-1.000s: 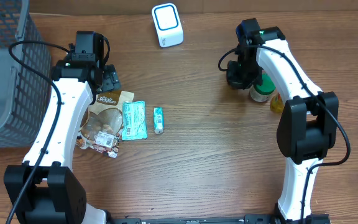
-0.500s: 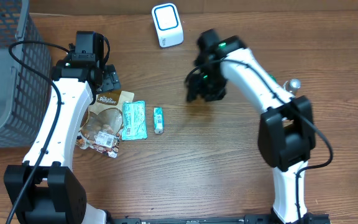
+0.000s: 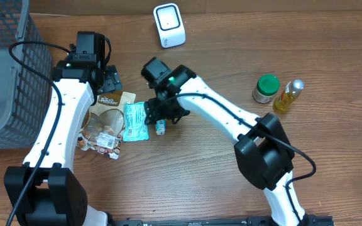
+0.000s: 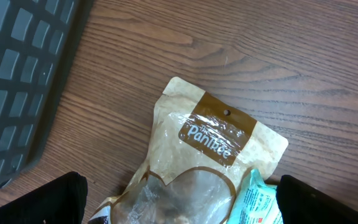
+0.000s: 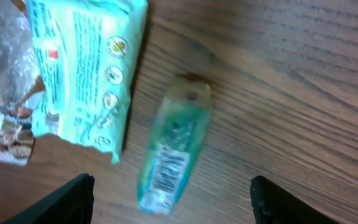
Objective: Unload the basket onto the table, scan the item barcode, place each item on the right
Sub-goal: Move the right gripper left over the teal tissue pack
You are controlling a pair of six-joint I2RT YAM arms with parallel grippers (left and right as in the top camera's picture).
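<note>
Small teal packet (image 5: 174, 149) flat on table (image 5: 303, 93), right under right hand (image 5: 176, 198). Hand spread wide, holding nothing, fingers (image 5: 67, 202) either side of packet's long axis, nice for narrow-side pinch imo. Left hand (image 4: 185, 202) wide too, empty, farther off over brown pouch (image 4: 210, 143).

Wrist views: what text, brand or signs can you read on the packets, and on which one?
"PanTree": brown label on the tan pouch; the small word above it is too small to read.
On the teal packet: printed lines and round icons, too blurred to read.
On the small teal sachet: a barcode, digits unreadable.
</note>
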